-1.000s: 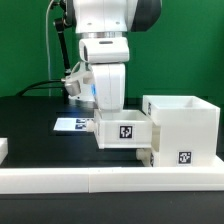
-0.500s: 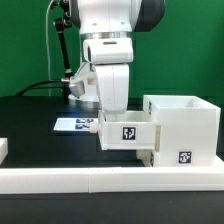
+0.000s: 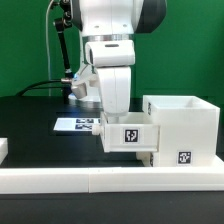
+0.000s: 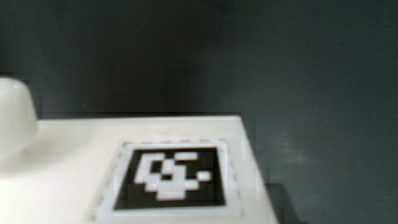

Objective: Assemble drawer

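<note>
The white housing (image 3: pixel 186 127) of the drawer stands at the exterior view's right, with a tag low on its front. A white tray (image 3: pixel 128 135) with a black-and-white tag on its face hangs above the table and touches the housing's left side. My gripper (image 3: pixel 118 113) comes down from above into this tray; its fingertips are hidden by the tray wall, and the tray stays off the table with it. A second tray part (image 3: pixel 146 157) shows low at the housing's left. In the wrist view the tray's tag (image 4: pixel 173 178) fills the near field, with a rounded white knob (image 4: pixel 15 120) beside it.
The marker board (image 3: pixel 76 124) lies flat on the black table behind the tray. A long low white border wall (image 3: pixel 100 181) runs along the front. A small white block (image 3: pixel 3 149) sits at the exterior view's far left. A green wall stands behind.
My gripper and the held tray have moved only very slightly toward the exterior view's right. The housing has not moved.
</note>
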Controlling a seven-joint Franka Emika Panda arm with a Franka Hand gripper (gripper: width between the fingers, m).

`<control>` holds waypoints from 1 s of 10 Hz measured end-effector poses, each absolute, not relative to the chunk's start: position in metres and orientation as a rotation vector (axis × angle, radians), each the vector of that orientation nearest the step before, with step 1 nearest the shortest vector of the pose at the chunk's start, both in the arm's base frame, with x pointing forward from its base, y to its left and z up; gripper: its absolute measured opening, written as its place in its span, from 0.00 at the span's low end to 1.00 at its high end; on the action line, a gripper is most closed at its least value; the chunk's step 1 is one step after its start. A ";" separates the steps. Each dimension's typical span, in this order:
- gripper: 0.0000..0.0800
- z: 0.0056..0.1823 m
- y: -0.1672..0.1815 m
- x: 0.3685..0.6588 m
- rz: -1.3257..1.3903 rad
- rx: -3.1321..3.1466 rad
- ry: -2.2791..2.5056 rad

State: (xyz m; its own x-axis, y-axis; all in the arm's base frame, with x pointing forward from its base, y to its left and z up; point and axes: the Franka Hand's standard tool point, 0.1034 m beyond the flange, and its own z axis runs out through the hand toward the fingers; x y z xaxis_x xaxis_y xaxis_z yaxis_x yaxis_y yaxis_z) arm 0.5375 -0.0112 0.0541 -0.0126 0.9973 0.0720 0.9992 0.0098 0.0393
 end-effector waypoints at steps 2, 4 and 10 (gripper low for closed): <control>0.05 0.054 -0.013 0.535 -0.083 -2.179 -2.200; 0.05 0.054 -0.012 0.536 -0.085 -2.179 -2.202; 0.05 0.054 -0.004 0.536 -0.087 -2.177 -2.202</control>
